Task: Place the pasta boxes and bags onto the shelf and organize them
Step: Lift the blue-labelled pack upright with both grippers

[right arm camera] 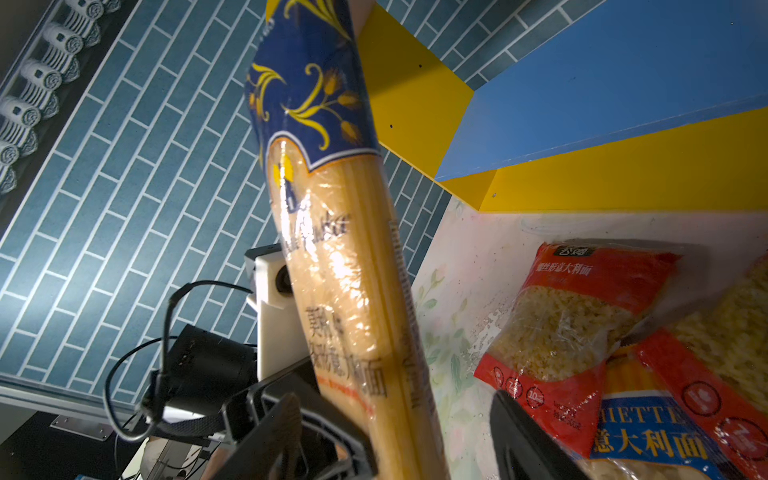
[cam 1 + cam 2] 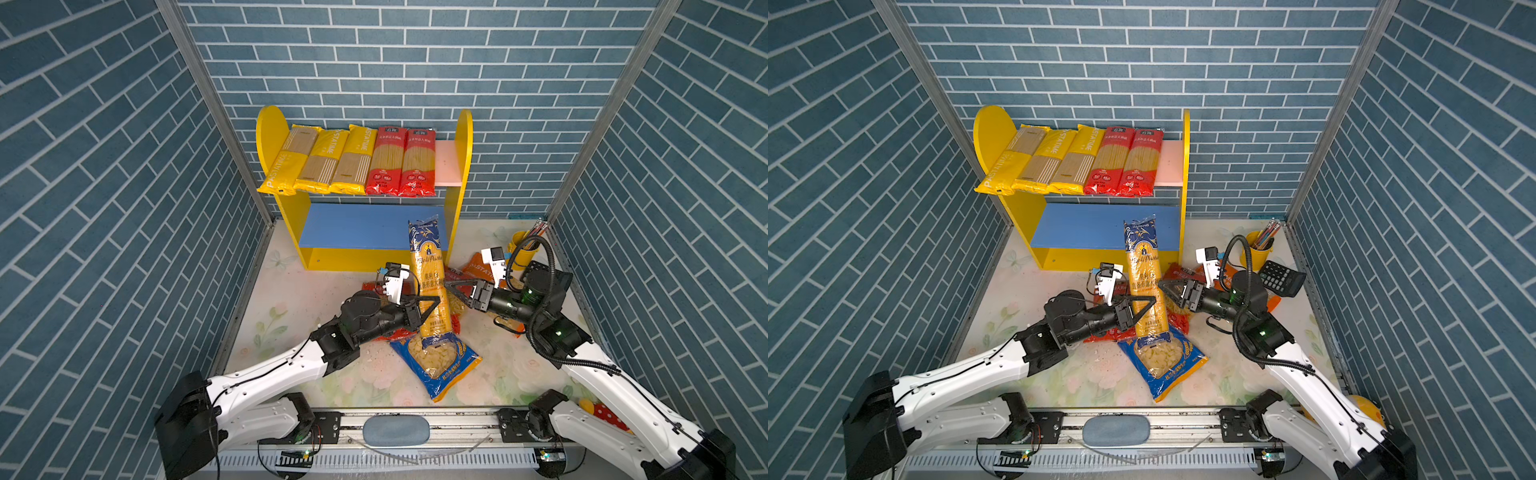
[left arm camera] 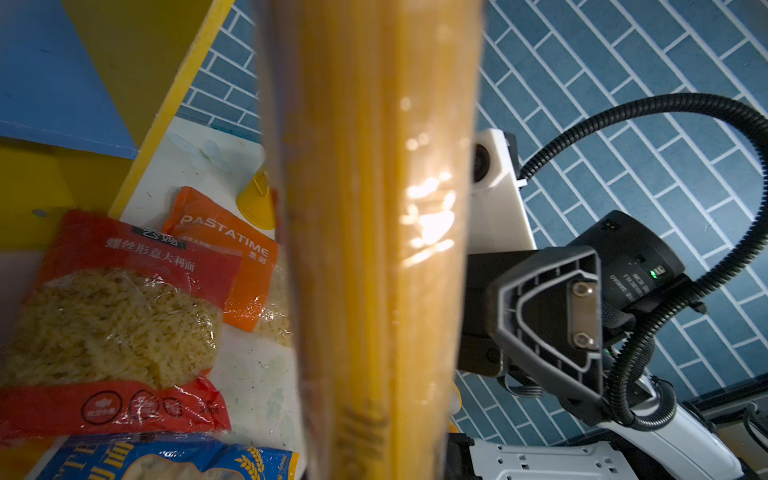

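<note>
While blue-brick walls surround, a floral tabletop bears the shelf.

pastatime on orange bag, yellow packs

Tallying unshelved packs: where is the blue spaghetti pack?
In both top views the spaghetti pack is upright mid-table before the shelf, held by the left gripper, right gripper open beside it, above the blue bag.
</note>
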Action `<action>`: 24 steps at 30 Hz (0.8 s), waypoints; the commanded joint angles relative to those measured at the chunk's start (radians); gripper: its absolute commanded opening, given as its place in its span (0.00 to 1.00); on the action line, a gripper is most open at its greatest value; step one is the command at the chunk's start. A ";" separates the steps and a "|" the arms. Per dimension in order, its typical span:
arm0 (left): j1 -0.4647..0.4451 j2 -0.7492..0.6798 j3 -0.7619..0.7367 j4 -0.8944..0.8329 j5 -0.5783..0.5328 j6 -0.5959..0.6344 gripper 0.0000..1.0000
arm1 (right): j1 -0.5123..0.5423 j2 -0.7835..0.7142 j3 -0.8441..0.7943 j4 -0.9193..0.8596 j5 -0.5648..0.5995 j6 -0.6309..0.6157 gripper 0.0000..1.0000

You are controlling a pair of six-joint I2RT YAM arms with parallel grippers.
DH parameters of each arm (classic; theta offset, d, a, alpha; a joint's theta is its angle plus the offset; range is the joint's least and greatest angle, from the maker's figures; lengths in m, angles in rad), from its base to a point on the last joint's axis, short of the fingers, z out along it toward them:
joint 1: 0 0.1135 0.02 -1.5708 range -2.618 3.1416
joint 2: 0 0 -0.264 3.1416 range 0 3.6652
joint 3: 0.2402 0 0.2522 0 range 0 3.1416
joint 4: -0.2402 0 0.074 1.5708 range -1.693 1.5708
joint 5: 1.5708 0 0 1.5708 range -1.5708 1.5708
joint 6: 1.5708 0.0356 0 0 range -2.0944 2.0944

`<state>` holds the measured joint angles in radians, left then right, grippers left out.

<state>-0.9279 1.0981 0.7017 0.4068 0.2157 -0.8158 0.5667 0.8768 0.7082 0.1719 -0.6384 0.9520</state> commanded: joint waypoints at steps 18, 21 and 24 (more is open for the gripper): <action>-0.095 -0.032 0.174 0.104 -0.135 0.087 0.14 | 0.019 -0.029 -0.055 0.111 -0.198 -0.018 0.77; -0.095 -0.026 0.220 0.079 -0.148 0.111 0.14 | 0.024 -0.041 -0.065 0.167 -0.207 0.012 0.76; -0.095 -0.009 0.272 0.062 -0.150 0.130 0.14 | 0.027 -0.040 -0.066 0.205 -0.212 0.026 0.76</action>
<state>-1.0187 1.1072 0.8707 0.3256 0.0826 -0.7429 0.5858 0.8528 0.6605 0.2825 -0.8173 0.9470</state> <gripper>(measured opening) 0.242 0.758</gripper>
